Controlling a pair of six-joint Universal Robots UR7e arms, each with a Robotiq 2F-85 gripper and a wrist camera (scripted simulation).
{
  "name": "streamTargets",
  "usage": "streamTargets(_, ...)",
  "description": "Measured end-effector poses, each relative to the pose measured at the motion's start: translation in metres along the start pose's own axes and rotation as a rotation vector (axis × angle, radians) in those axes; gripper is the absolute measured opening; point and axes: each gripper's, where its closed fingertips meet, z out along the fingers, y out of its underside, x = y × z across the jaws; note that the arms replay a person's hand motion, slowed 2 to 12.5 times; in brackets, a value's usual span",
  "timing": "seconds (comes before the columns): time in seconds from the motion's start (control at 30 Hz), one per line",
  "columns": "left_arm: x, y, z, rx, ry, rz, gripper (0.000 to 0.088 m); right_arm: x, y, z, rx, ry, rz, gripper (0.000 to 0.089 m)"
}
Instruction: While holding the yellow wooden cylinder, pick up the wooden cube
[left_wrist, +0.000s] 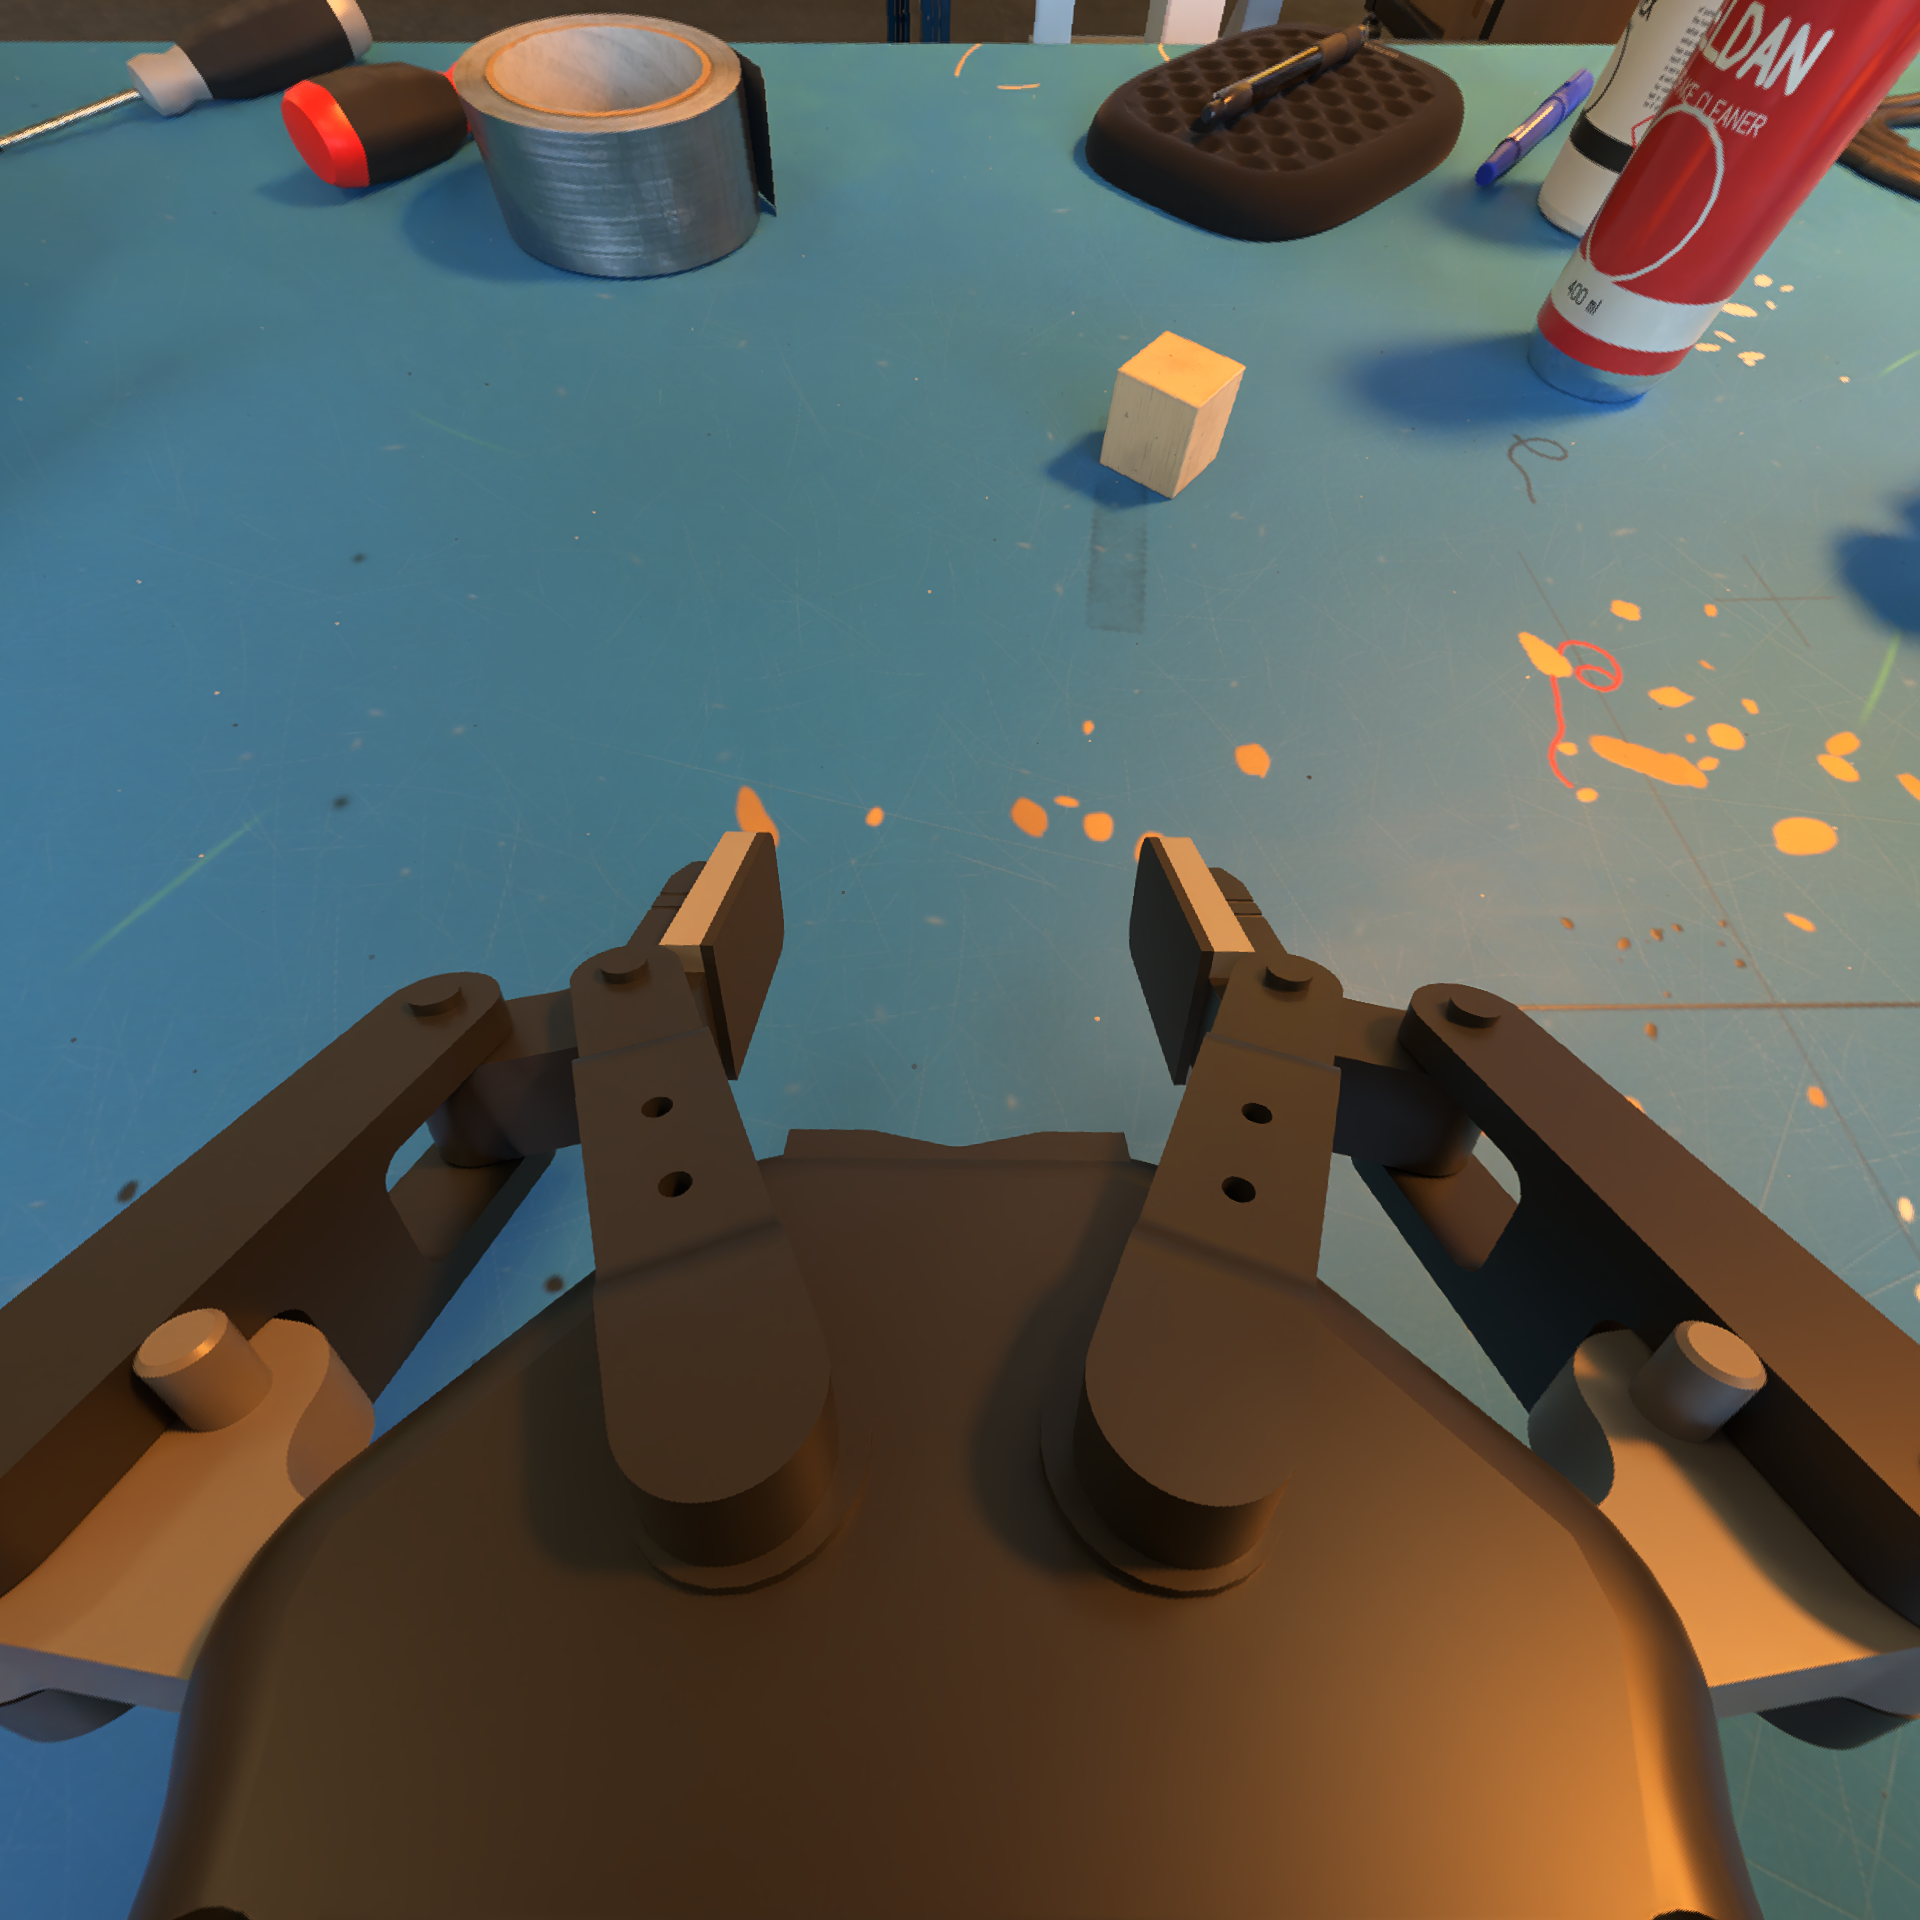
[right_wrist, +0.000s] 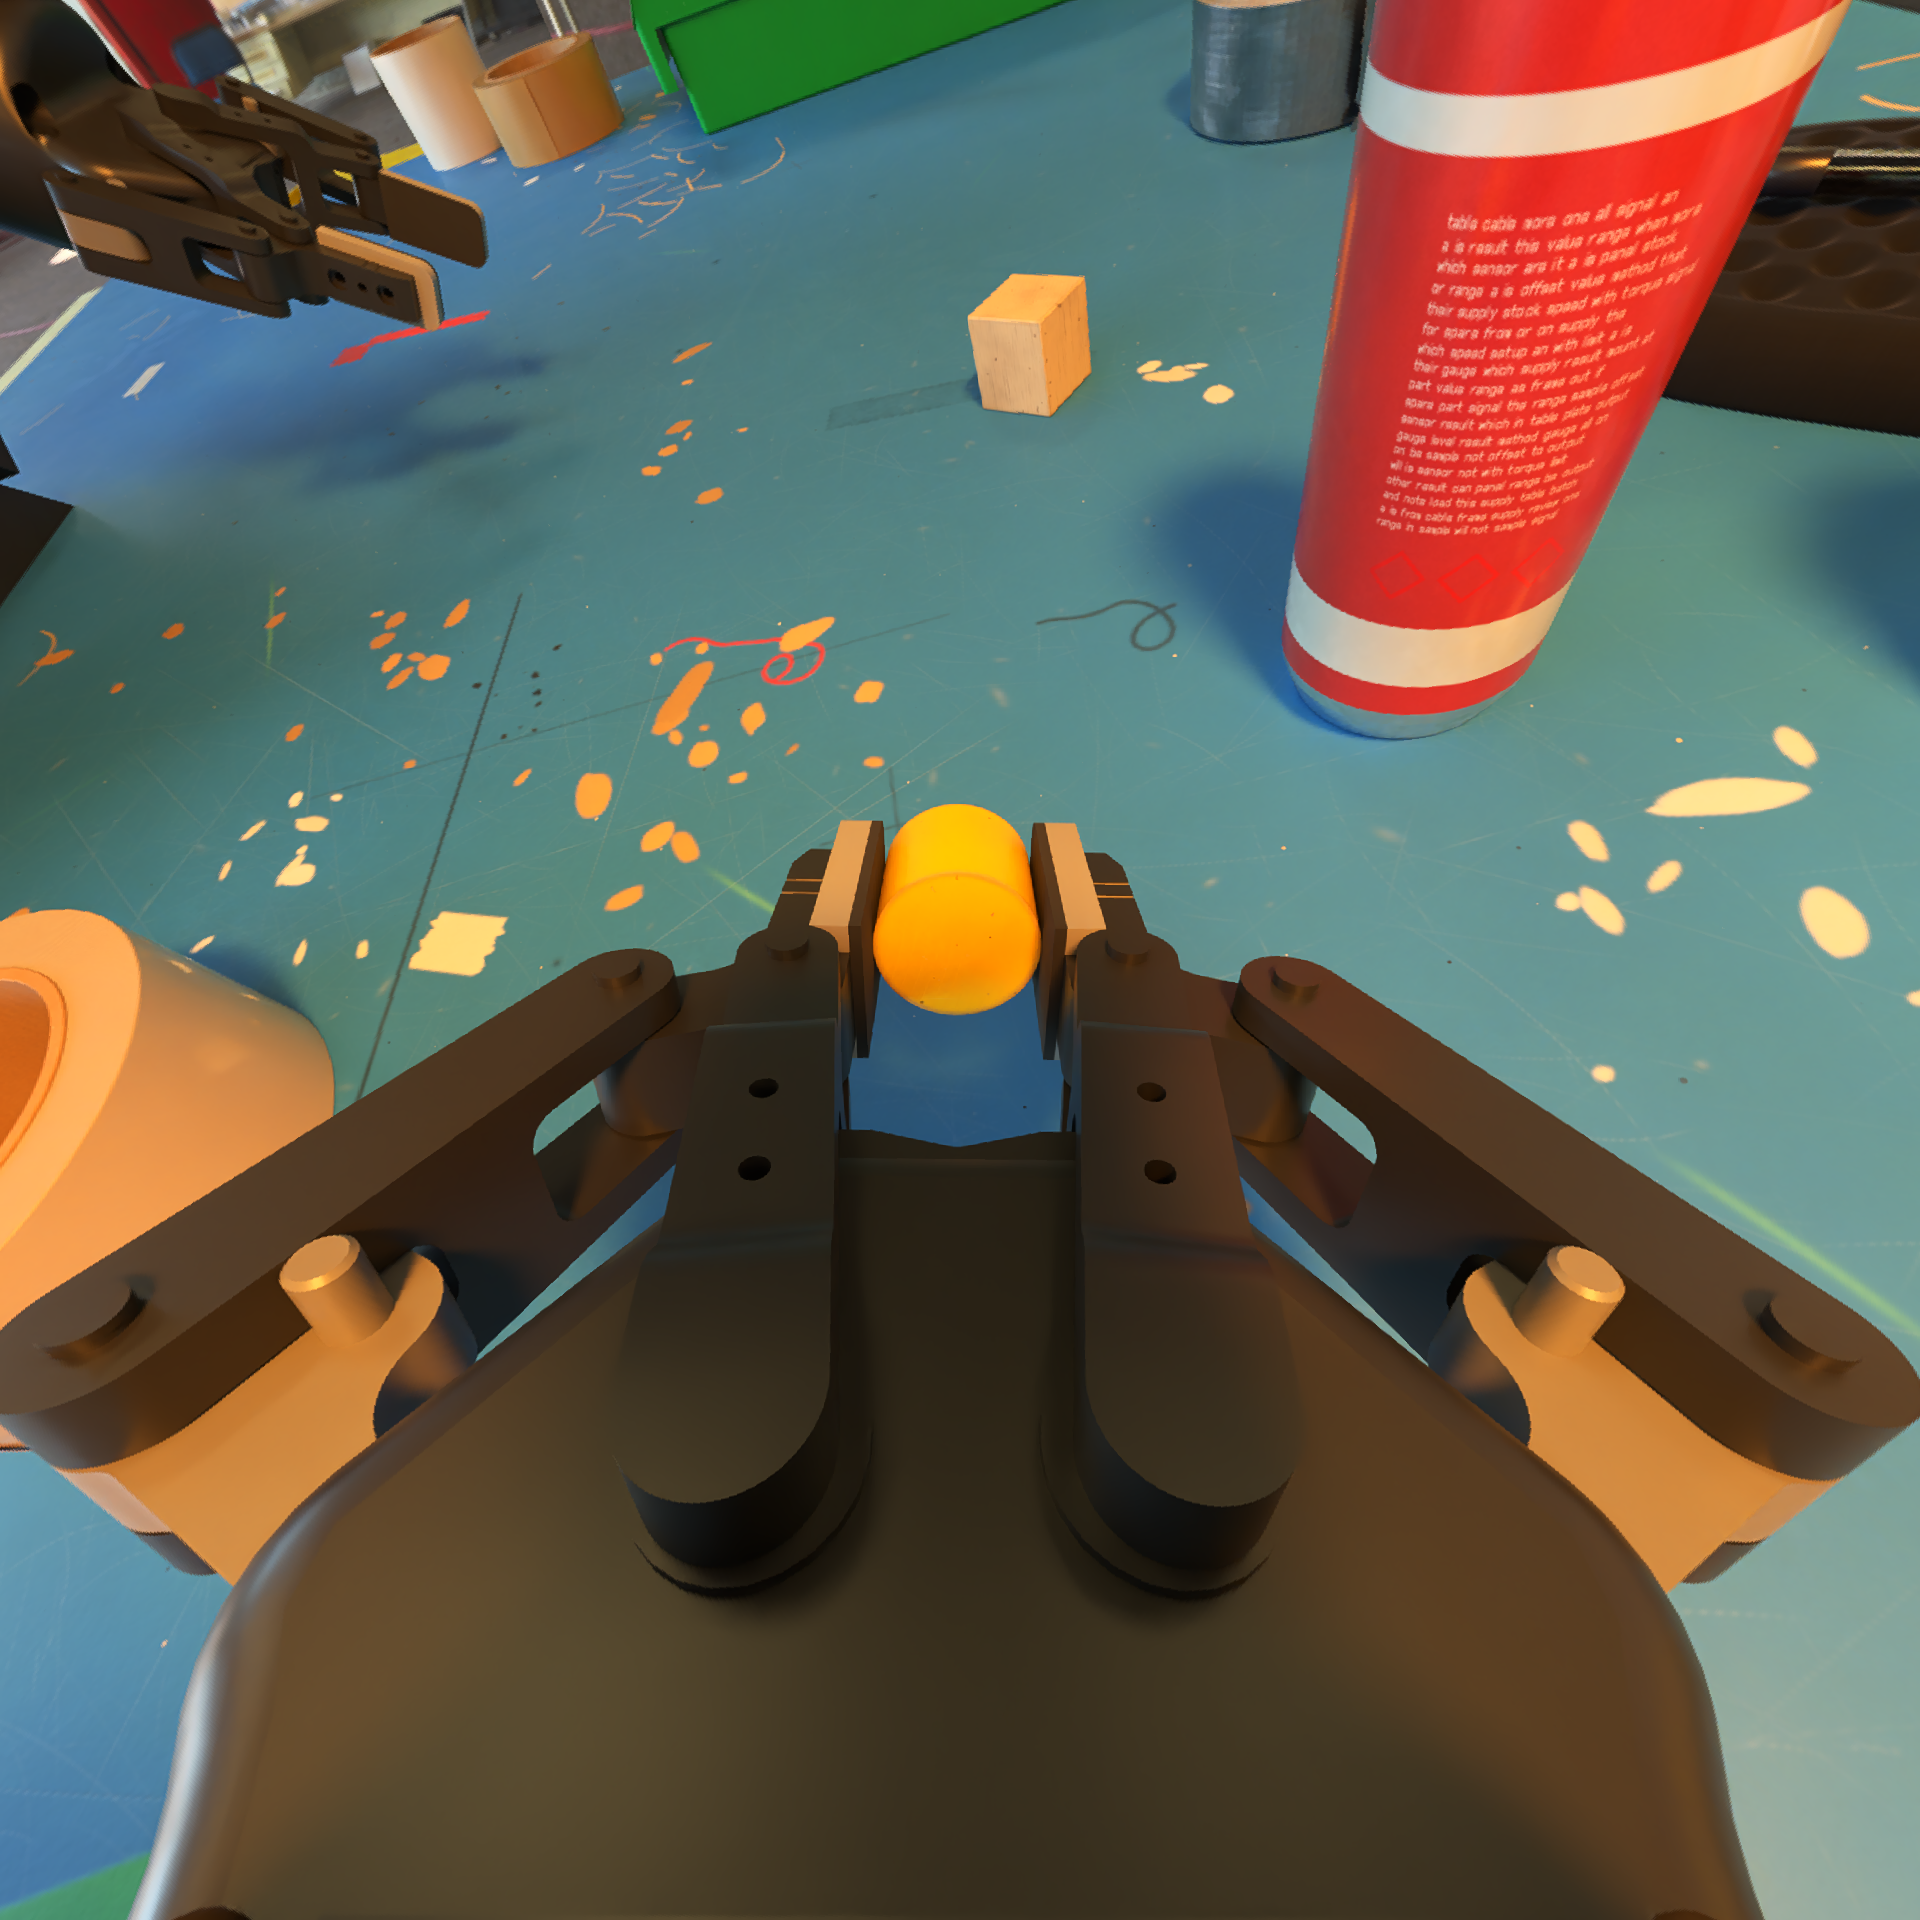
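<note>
The pale wooden cube (left_wrist: 1172, 414) stands on the blue table, ahead and a little right of my left gripper (left_wrist: 956, 904), which is open, empty and well short of it. The cube also shows in the right wrist view (right_wrist: 1031, 343), far ahead. My right gripper (right_wrist: 956, 904) is shut on the yellow wooden cylinder (right_wrist: 956, 909) and holds it above the table. The left gripper also shows in the right wrist view (right_wrist: 436, 260) at the upper left, in the air, left of the cube.
A red spray can (left_wrist: 1704, 177) (right_wrist: 1507, 395) stands right of the cube. A grey tape roll (left_wrist: 623, 145), a red-and-black tool handle (left_wrist: 364, 125), a black foam pad (left_wrist: 1278, 125) with a pen and a blue marker (left_wrist: 1538, 125) line the far edge. An orange tape roll (right_wrist: 135, 1070) lies near left.
</note>
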Motion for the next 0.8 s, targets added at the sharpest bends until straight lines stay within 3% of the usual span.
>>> streamTargets(0.8,-0.004,-0.0001,-0.0002,0.004,-0.002,-0.008,0.0601,-0.0004,0.0017,0.0017,-0.016,0.002,-0.006,0.025)
